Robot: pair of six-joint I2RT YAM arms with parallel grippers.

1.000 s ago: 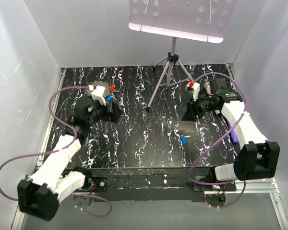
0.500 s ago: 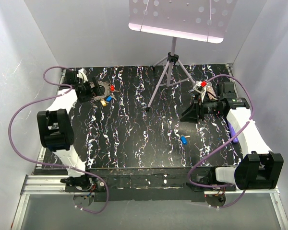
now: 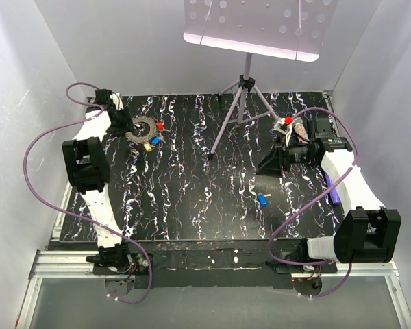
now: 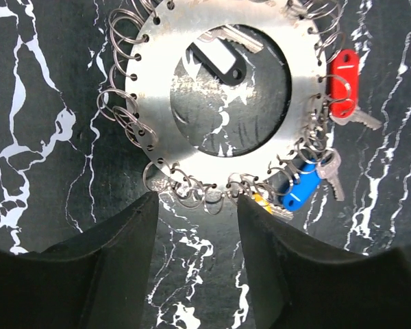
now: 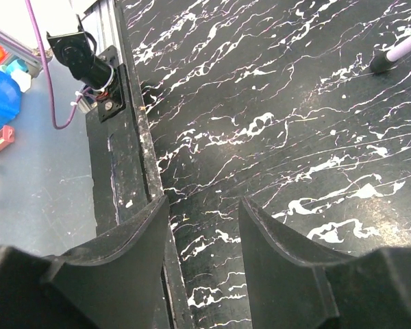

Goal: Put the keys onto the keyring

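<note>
The keyring (image 3: 142, 129) lies flat at the table's back left. It is a grey metal disc (image 4: 157, 89) with a central hole and small wire loops round its edge. Red (image 4: 344, 81), blue (image 4: 300, 193) and yellow-orange (image 4: 263, 201) keys hang on its right side, and a black-headed key (image 4: 216, 56) shows in the hole. My left gripper (image 4: 195, 203) (image 3: 127, 127) is open at the ring's edge, with bare table between the fingers. One loose blue key (image 3: 263, 199) lies at centre right. My right gripper (image 5: 205, 205) (image 3: 268, 166) hangs open and empty over the table.
A tripod (image 3: 241, 104) stands at the back centre and carries a perforated panel (image 3: 253, 27); one of its feet (image 5: 382, 63) shows in the right wrist view. A purple pen (image 3: 333, 190) lies by the right arm. The table's edge rail (image 5: 127, 157) shows in the right wrist view.
My left arm has swung from the near left to the far left of the table, and its gripper now comes at the keyring from the left. The right arm has shifted slightly.
</note>
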